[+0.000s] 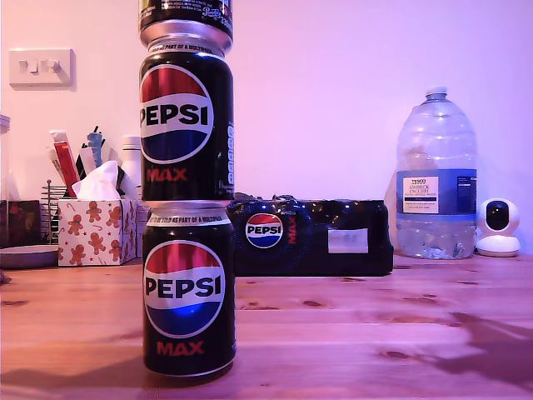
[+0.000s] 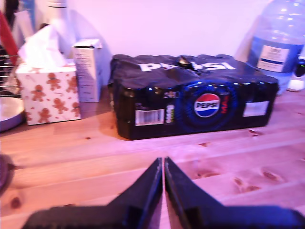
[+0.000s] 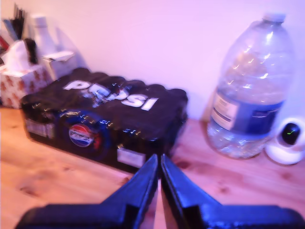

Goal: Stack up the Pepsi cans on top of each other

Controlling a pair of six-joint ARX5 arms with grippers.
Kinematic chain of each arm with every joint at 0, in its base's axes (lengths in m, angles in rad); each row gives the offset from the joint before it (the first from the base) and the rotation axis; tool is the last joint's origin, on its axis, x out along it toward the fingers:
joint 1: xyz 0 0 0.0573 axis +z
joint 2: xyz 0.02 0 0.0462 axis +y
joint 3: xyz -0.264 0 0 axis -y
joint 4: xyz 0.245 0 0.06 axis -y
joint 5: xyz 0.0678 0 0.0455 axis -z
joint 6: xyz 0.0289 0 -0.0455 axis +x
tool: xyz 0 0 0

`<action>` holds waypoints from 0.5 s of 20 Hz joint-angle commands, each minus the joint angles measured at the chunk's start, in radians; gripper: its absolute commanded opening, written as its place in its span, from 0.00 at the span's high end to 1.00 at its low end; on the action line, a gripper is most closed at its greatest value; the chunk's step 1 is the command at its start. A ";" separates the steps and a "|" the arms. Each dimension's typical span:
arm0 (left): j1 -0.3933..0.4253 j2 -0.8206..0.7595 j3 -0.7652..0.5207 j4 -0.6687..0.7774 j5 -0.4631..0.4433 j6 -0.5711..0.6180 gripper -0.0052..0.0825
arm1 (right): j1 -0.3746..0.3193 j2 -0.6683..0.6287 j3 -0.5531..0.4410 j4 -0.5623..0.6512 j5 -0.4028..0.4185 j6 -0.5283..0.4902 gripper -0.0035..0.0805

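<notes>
Pepsi cans: three stacked in one column on the tabletop (image 1: 400,333), near the exterior view's left, close to the camera.
Bottom can (image 1: 188,292): upright on the wood, logo facing the exterior camera.
Middle can (image 1: 186,125): upright on the bottom can's rim, logo forward, in line with it.
Top can (image 1: 186,21): sits on the middle can; only its lower part shows before the frame cuts it off.
My first gripper (image 2: 163,181): fingers pressed together with only a thin slit between them, nothing held, above bare wood and facing the multipack.
My second gripper (image 3: 159,179): fingers likewise closed tip to tip, empty, above the tabletop.
Multipack (image 1: 312,237): dark shrink-wrapped Pepsi block, behind the stack, against the wall.
Tissue box (image 1: 96,231): gingerbread print, towards the exterior view's left of the multipack.
Water bottle (image 1: 435,179): large, clear, towards the exterior view's right of the multipack.
Small white camera (image 1: 498,227): just beside the bottle, at the exterior view's right edge.
</notes>
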State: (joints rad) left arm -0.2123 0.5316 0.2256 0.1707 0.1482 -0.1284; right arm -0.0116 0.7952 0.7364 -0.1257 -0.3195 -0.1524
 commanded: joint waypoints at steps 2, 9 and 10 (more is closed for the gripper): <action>0.003 -0.004 -0.022 0.008 0.014 -0.004 0.96 | 0.003 -0.046 -0.109 0.085 -0.003 0.033 0.97; 0.003 -0.004 -0.022 -0.022 0.027 0.024 0.96 | 0.005 -0.242 -0.320 0.127 0.019 0.053 0.97; 0.002 -0.011 -0.022 -0.022 0.027 0.025 0.96 | 0.005 -0.272 -0.336 0.114 0.019 0.061 0.97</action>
State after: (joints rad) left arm -0.2123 0.5308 0.2256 0.1402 0.1741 -0.1123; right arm -0.0116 0.5392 0.4202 -0.0177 -0.3027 -0.1009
